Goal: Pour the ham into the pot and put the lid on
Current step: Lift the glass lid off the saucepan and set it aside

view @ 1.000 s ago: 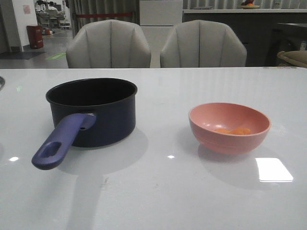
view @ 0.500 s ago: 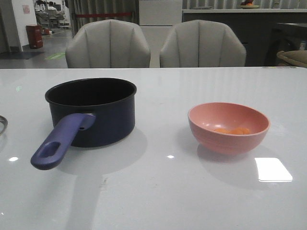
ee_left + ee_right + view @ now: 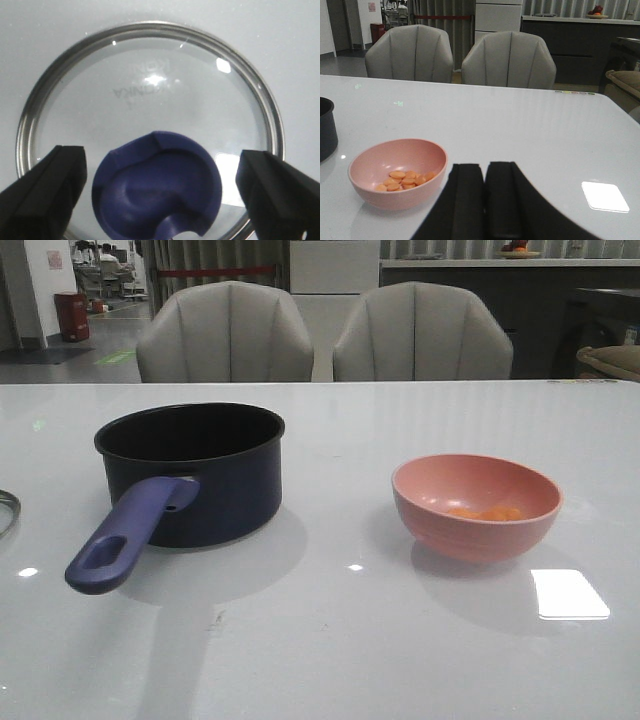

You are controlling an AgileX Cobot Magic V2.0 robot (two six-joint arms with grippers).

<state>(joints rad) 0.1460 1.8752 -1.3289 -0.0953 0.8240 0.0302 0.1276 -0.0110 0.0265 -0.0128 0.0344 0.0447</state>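
Step in hand: nothing poured yet, by the look of it; the ham [image 3: 404, 179] lies in the pink bowl [image 3: 477, 506] and the pot [image 3: 192, 472] stands uncovered with a dark, seemingly bare inside

Right hand [image 3: 484, 200]: nearest the lens in its wrist view, black fingers pressed together and gripping nothing, held back well short of the bowl on the near side, not touching it

Left hand [image 3: 160, 195]: spread wide and empty, hanging straight over the lid [image 3: 150, 130], one dark finger either side of the blue knob [image 3: 157, 190], neither seen touching it

Lid: flat on the surface [image 3: 330, 640] at the far left, only a sliver of steel rim [image 3: 8, 510] visible in the front view, well apart from the pot

Pot: left of centre, its long purple handle [image 3: 128, 533] angled toward the camera and leftward

Bowl: right of centre, well apart from the pot, orange pieces gathered at its bottom

Next move, as judged: the right hand must open, take the bowl by its rim, carry it across to the pot and tip it over the open mouth; the left hand looks placed to close on the knob and bring the lid over afterwards

Beyond: two pale chairs [image 3: 225, 332] behind the far edge
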